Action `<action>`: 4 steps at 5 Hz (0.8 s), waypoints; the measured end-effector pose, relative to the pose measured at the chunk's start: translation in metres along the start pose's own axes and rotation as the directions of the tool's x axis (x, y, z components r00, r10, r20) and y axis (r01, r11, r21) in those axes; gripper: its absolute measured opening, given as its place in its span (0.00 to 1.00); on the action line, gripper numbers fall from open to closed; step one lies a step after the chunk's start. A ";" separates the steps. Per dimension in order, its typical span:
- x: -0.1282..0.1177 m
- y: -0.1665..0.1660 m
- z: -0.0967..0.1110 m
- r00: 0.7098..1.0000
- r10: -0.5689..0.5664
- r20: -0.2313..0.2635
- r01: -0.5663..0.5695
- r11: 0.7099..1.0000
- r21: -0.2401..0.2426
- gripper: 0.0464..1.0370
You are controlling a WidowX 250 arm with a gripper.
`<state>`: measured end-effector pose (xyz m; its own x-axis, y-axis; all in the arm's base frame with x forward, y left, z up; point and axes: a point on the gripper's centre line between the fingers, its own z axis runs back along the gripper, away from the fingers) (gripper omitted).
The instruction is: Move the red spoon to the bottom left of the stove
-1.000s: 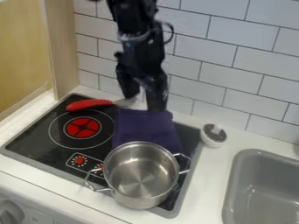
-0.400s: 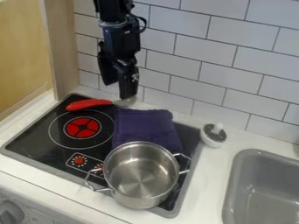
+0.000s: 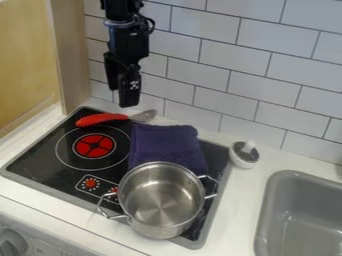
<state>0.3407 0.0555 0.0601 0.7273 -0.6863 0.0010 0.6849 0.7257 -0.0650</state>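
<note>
The black gripper (image 3: 123,98) hangs at the upper left, in front of the tiled wall and just above the back edge of the stove (image 3: 40,150). Below it lies the red spoon (image 3: 100,119), its red handle toward the left and its metal end (image 3: 144,115) toward the right, across the stove's back left part. The gripper is apart from the spoon. How its fingers stand is hard to make out.
A steel pot (image 3: 160,200) with wire handles stands on the stove's front right. Behind it is a folded purple cloth (image 3: 167,145). A small white-rimmed brush (image 3: 244,154) stands right of the stove, near the grey sink (image 3: 300,215). A wooden panel (image 3: 72,55) rises at the left.
The gripper has moved left, from above the purple cloth to above the spoon. The spoon, cloth and pot have stayed in place.
</note>
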 end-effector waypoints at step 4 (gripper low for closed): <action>-0.013 0.025 -0.035 0.999 0.046 -0.027 -0.045 0.997 0.064 0.96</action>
<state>0.3469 0.0804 0.0233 0.7568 -0.6530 -0.0287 0.6533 0.7571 -0.0014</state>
